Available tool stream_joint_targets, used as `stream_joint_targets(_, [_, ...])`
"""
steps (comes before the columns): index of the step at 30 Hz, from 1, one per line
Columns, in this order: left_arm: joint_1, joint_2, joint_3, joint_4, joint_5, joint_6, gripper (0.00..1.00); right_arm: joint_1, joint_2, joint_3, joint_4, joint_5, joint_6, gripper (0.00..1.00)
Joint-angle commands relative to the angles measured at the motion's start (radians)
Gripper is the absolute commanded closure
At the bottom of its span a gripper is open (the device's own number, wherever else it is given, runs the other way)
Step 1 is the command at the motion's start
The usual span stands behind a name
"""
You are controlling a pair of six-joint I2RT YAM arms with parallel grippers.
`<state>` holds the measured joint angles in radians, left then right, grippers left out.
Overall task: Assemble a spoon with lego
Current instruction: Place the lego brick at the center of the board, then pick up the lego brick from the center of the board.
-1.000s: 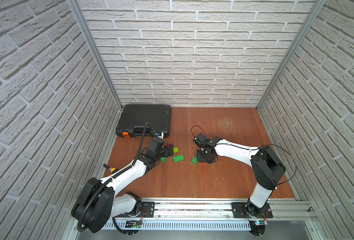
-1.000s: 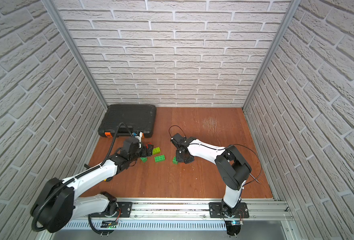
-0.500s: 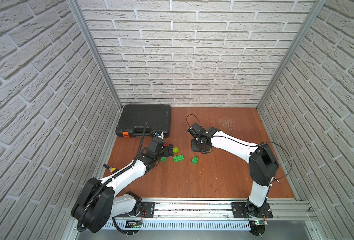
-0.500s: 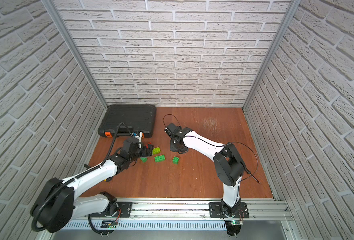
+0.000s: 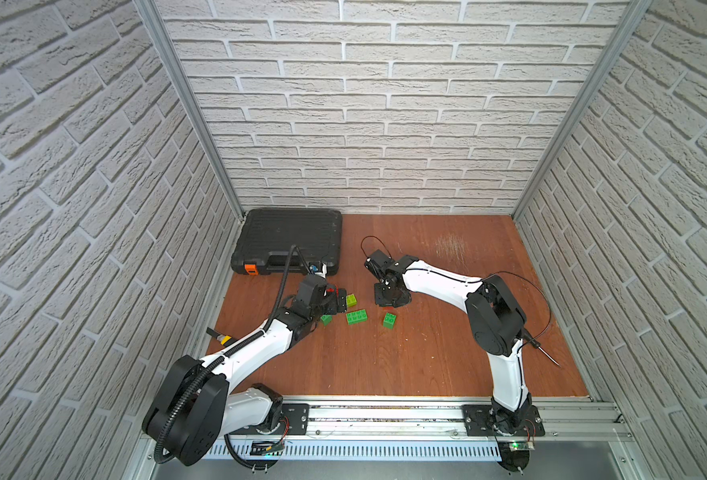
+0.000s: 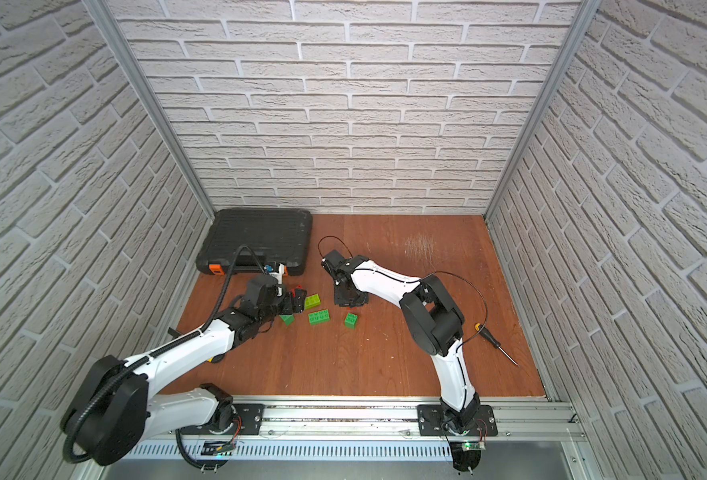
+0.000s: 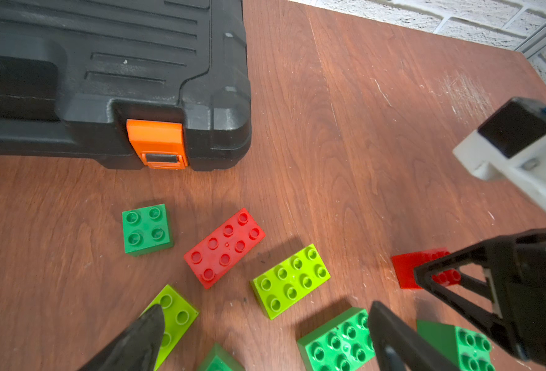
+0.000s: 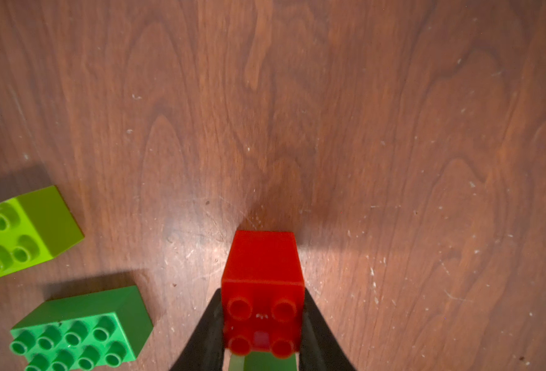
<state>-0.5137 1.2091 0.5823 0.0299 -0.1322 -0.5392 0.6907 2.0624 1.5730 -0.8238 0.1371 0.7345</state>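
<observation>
Between fingers of right gripper (image 8: 262,297), clamped on it low by the table (image 8: 297,112), sits square red brick (image 8: 262,263), studs toward the wrist; loose lego (image 5: 356,316) lies off to one side of those fingers, green square (image 8: 79,331) nearest, under left gripper (image 7: 265,310), spread wide, empty, nearer them; no spoon yet.

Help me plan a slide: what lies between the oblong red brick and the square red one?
The oblong lime brick lies between the oblong red brick and the square red brick, seen in the left wrist view.
</observation>
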Motion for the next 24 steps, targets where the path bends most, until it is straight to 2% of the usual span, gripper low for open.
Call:
stream_joint_targets(1, [-0.006,0.005,0.007,0.034,0.002,0.004,0.02,0.0,0.015,0.006,-0.013,-0.01,0.025,0.73])
stream_joint_targets(5, [-0.005,0.003,0.006,0.028,0.003,0.005,0.02,0.0,-0.002,0.01,-0.016,-0.023,0.03,0.64])
stream_joint_targets(9, [-0.005,-0.001,0.008,0.024,0.004,0.004,0.02,0.003,-0.052,0.0,-0.034,-0.006,0.036,0.5])
stream_joint_targets(12, [-0.004,-0.006,0.007,0.022,0.011,0.002,0.02,0.008,-0.093,-0.031,-0.041,0.001,0.048,0.42])
stream_joint_targets(17, [-0.005,-0.029,-0.008,0.02,0.021,0.001,0.02,0.031,-0.142,-0.09,-0.06,0.021,0.069,0.39])
stream_joint_targets(24, [-0.005,-0.051,-0.029,0.022,0.032,-0.014,0.02,0.062,-0.137,-0.148,-0.053,0.006,0.079,0.37])
